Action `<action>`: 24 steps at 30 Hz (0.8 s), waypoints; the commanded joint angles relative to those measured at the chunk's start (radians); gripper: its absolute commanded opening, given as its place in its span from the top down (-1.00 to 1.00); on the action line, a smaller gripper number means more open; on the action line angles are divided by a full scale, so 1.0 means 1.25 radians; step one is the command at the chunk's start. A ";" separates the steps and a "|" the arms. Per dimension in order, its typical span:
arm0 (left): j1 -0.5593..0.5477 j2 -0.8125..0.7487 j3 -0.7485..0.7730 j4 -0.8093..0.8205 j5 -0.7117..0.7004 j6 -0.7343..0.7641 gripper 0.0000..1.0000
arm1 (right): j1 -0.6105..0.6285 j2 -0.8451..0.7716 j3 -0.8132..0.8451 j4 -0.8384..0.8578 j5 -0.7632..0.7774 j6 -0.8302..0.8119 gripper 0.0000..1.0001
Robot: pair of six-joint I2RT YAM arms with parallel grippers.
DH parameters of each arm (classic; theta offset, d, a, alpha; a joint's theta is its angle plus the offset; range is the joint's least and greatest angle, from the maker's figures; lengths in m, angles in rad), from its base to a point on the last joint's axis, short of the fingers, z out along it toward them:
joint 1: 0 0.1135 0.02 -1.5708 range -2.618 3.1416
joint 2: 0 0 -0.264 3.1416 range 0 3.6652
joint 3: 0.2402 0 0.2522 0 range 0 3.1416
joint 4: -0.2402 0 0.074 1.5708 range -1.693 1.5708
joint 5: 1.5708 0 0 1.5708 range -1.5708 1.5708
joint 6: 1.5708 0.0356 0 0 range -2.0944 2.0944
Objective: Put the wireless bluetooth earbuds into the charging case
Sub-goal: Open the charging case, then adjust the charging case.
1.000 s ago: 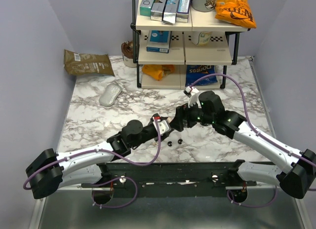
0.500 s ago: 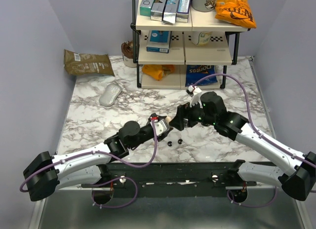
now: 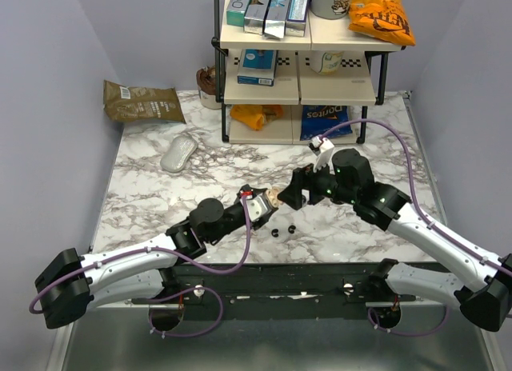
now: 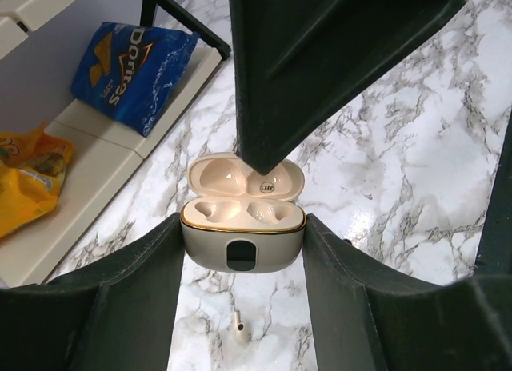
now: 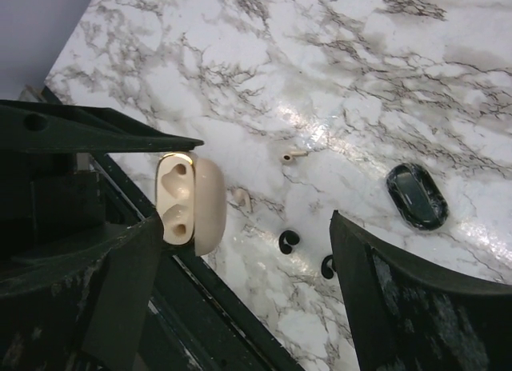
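Note:
A cream charging case with its lid open hangs above the marble between the fingers of my left gripper, which is shut on its sides. Both sockets show empty. My right gripper stands open beside the case; one of its fingers reaches over the lid. Two tiny black earbuds lie on the table just below the case, also seen from above. Two small cream stemmed buds lie near them.
A black oval pod lies on the marble to the right of the buds. A shelf rack with snacks and a Doritos bag stands at the back. A brown bag and a grey object lie back left.
The right arm's wrist has drifted a little to the right, its gripper still by the case. The left arm shifted slightly and keeps the case.

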 commanded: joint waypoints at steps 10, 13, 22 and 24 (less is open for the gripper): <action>-0.008 -0.009 -0.006 0.038 -0.018 -0.014 1.00 | 0.003 0.027 0.003 0.066 -0.081 0.032 -0.30; -0.010 -0.016 -0.008 0.036 -0.019 -0.015 1.00 | 0.001 0.033 0.004 0.073 -0.084 0.029 -0.24; -0.013 -0.027 -0.012 0.038 -0.022 -0.020 1.00 | 0.002 0.068 0.011 0.078 -0.088 0.030 -0.07; -0.013 -0.028 -0.012 0.038 -0.024 -0.020 1.00 | 0.002 0.065 0.006 0.083 -0.086 0.026 -0.03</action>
